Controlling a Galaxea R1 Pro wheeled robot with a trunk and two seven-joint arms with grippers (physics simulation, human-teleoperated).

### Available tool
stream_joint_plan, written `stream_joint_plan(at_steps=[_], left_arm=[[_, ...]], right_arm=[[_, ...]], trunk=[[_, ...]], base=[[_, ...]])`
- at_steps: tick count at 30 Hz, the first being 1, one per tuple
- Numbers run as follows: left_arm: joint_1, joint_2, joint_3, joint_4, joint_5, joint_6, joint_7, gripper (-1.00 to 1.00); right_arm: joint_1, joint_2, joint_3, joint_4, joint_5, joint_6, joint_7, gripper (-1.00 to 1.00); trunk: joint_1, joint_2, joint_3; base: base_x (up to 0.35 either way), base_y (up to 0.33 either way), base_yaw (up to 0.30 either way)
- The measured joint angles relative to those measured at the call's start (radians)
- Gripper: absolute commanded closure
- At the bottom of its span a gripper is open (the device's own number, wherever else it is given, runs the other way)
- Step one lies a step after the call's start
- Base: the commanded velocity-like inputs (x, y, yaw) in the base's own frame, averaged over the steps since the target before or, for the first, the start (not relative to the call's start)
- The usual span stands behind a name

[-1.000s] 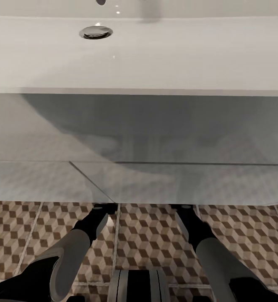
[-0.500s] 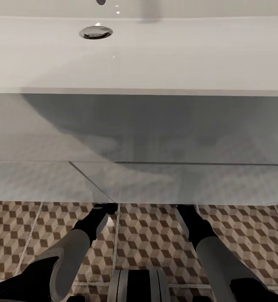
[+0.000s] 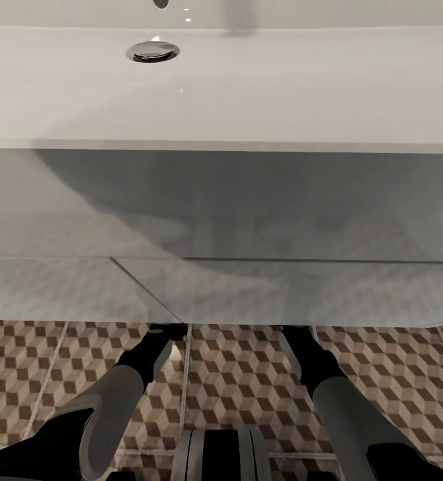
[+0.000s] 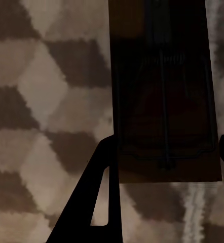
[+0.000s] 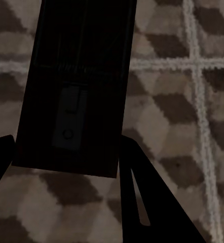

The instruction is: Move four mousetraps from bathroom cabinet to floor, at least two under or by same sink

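Observation:
The white bathroom sink spans the head view from above, and both my forearms reach in beneath its front edge, which hides the hands. In the left wrist view a tan mousetrap with dark spring wire lies between the fingers of my left gripper, which is shut on its edges, close above the cube-patterned bathroom floor. The right wrist view has a second mousetrap, dark in shadow, held between the fingers of my right gripper over the floor. I cannot tell whether either trap touches the tiles.
The sink's chrome drain sits left of centre in the head view. Patterned floor tiles with pale grout lines show between my left arm and right arm. My base is at the bottom edge.

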Motion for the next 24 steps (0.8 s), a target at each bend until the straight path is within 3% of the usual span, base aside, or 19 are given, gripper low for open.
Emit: stream_joint_plan(at_steps=[5,18,24], left_arm=[[0.0,0.0,0.0,0.001,0.0,-0.05,0.001,1.0],[0.0,0.0,0.0,0.002,0.0,-0.075,0.001,1.0],[0.0,0.0,0.0,0.003,0.0,-0.105,0.002,1.0]], right_arm=[[0.0,0.0,0.0,0.0,0.0,0.0,-0.001,1.0],[0.0,0.001,0.0,0.002,0.0,-0.004,-0.001,1.0],[0.0,0.001,0.0,0.015,-0.002,-0.074,-0.001,1.0]], trunk=[[0.0,0.0,0.0],[0.0,0.0,0.0],[0.0,0.0,0.0]], base=[[0.0,0.0,0.0],[0.0,0.0,0.0],[0.0,0.0,0.0]])
